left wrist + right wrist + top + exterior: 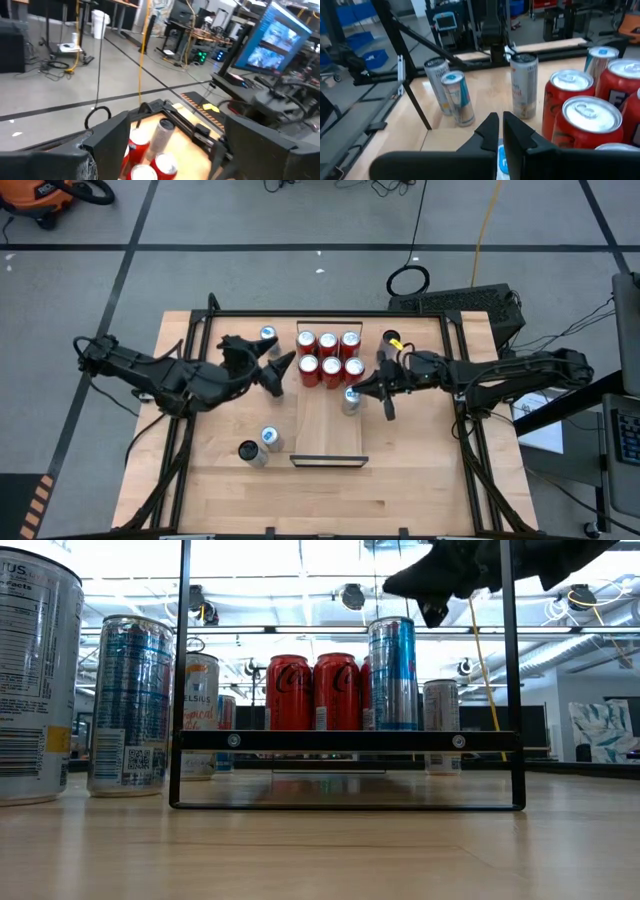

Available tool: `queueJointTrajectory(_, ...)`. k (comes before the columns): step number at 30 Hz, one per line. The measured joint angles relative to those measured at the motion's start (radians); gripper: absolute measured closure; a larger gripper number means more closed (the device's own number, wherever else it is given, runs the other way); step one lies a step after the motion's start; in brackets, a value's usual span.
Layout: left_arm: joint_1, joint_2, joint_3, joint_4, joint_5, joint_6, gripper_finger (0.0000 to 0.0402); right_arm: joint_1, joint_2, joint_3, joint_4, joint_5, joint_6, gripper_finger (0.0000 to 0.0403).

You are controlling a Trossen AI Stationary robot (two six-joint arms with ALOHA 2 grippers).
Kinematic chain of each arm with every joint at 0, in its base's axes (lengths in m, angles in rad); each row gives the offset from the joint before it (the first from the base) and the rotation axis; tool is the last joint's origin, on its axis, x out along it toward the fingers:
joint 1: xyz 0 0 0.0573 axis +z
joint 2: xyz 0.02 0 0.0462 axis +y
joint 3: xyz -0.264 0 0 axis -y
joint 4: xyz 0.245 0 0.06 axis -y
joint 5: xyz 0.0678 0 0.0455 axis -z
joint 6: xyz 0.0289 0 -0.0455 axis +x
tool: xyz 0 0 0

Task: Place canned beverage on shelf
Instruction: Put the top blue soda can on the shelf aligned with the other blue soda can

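High view: my right claw hovers closed and empty directly above the upright blue can standing on the shelf, beside the red cans. My left claw waits spread apart, farther off. Any retreat should go straight up along the can's axis.

- High view: straight down over the whole table, the shelf at centre.
- Low view: table height, close, level along the shelf.
- Wrist views: each rides its arm, facing the shelf's red cans, which all four views share.
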Motion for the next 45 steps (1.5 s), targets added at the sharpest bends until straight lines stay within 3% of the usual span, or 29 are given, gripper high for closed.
queueJointTrajectory(4,0.079,-0.001,0.036,-0.033,0.086,-0.001,0.0077,0.000,-0.035,0.000,0.006,0.000,0.043,0.0403)
queueJointTrajectory(10,0.265,-0.003,0.077,-0.217,0.313,-0.018,0.0077,0.000,-0.101,0.000,0.007,0.000,0.125,0.0403)
queueJointTrajectory(15,0.419,-0.009,0.080,-0.334,0.551,-0.021,0.0077,0.000,-0.135,0.000,0.000,0.001,0.113,0.0403)
queueJointTrajectory(21,0.570,-0.009,0.080,-0.479,0.752,-0.019,0.0077,0.000,-0.140,0.000,-0.009,0.002,0.055,0.0403)
queueJointTrajectory(34,0.838,0.011,0.080,-0.799,0.852,0.030,0.0077,0.000,-0.140,0.000,-0.009,0.073,0.087,0.0403)
queueJointTrajectory(41,0.950,0.066,0.079,-0.852,0.960,0.065,0.0075,0.000,-0.140,0.000,-0.009,0.088,0.122,0.0403)
queueJointTrajectory(45,0.974,0.102,0.079,-0.848,0.989,0.105,0.0053,0.000,-0.140,0.000,-0.010,0.088,0.122,0.0403)
